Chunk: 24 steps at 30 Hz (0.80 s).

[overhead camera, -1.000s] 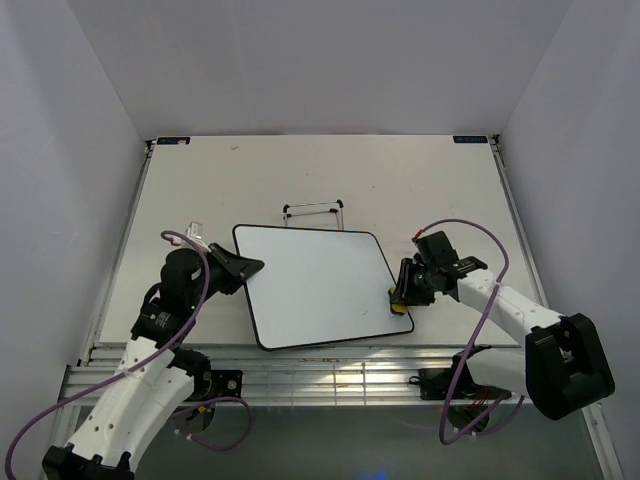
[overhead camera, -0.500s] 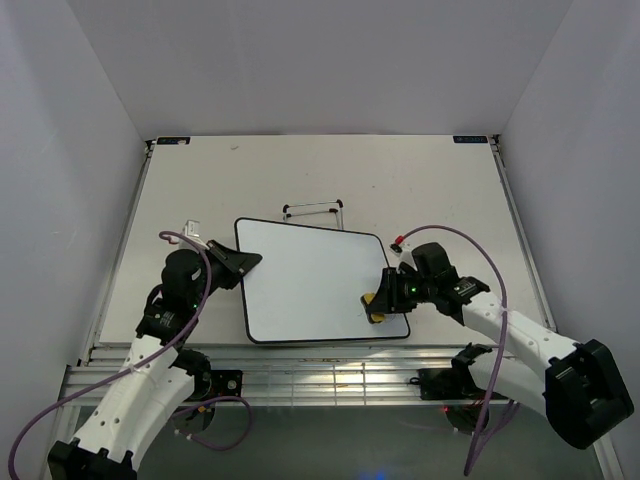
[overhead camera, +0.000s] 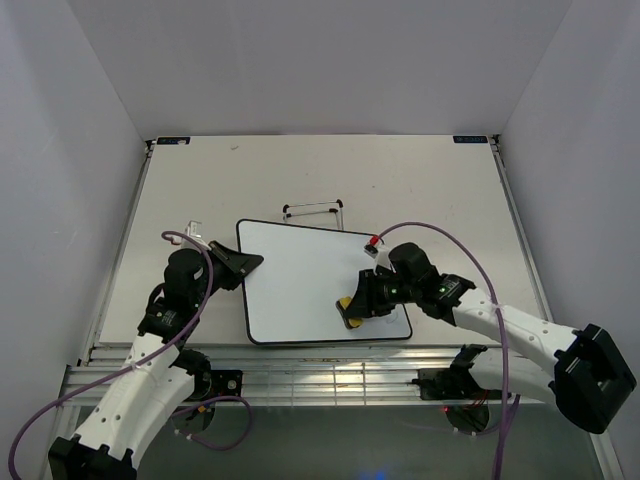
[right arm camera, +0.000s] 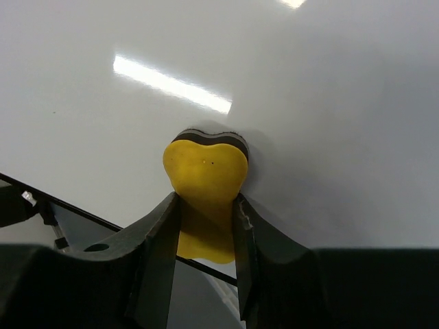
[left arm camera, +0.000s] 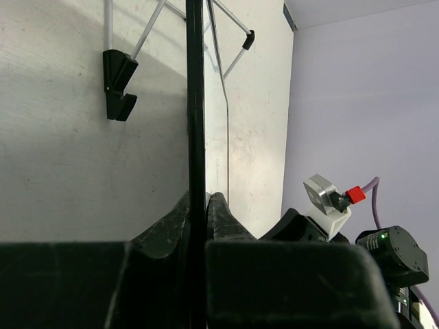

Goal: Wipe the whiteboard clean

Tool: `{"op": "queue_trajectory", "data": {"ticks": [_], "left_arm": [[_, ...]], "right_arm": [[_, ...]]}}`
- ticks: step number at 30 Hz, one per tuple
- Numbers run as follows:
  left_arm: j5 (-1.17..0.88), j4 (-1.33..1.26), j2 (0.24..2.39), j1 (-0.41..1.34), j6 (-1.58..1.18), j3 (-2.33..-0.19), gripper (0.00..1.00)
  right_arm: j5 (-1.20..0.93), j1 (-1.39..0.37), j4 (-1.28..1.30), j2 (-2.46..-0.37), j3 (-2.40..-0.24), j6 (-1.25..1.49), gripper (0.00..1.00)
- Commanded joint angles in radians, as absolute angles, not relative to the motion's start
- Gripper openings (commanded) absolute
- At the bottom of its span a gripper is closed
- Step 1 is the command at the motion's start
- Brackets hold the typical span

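Observation:
The whiteboard (overhead camera: 300, 275) is held tilted, its left edge raised above the table, white and glossy with a thin black frame; I see no writing on it. My left gripper (overhead camera: 252, 264) is shut on its left edge; in the left wrist view (left arm camera: 199, 205) the black frame (left arm camera: 195, 103) runs between the fingers. My right gripper (overhead camera: 352, 308) is shut on a small yellow eraser (overhead camera: 346, 309) and presses it on the board's near right part. In the right wrist view the eraser (right arm camera: 204, 178) is squeezed between the fingers against the whiteboard (right arm camera: 309, 89), close to its near edge.
A small wire stand (overhead camera: 313, 212) with black feet lies just behind the board; it also shows in the left wrist view (left arm camera: 123, 82). The table's near edge with its metal rails (overhead camera: 330, 365) runs close below the board. White walls enclose the table.
My right gripper has slid the eraser leftward across the board's near part, from its right edge toward the middle. The board has turned slightly and now lies squarer. The left gripper keeps its hold.

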<state>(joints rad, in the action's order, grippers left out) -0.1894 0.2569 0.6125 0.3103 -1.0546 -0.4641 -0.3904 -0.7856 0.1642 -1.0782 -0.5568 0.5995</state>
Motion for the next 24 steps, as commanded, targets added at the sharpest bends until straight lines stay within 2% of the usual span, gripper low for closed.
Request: {"op": "queue_trajectory", "data": {"ticks": [1, 8, 11, 24], "left_arm": [[-0.127, 0.293, 0.606, 0.331, -0.916, -0.497, 0.00], [-0.028, 0.365, 0.606, 0.331, -0.871, -0.578, 0.00], [0.007, 0.385, 0.588, 0.331, -0.864, -0.598, 0.00], [0.025, 0.391, 0.586, 0.331, -0.847, -0.637, 0.00]], "right_arm": [[-0.339, -0.714, 0.331, -1.112, -0.425, 0.601, 0.10], [-0.425, -0.451, 0.327, -1.071, -0.302, 0.539, 0.08], [-0.437, -0.396, 0.331, -1.068, -0.285, 0.520, 0.08], [-0.445, -0.293, 0.353, -0.994, -0.232, 0.526, 0.08]]}}
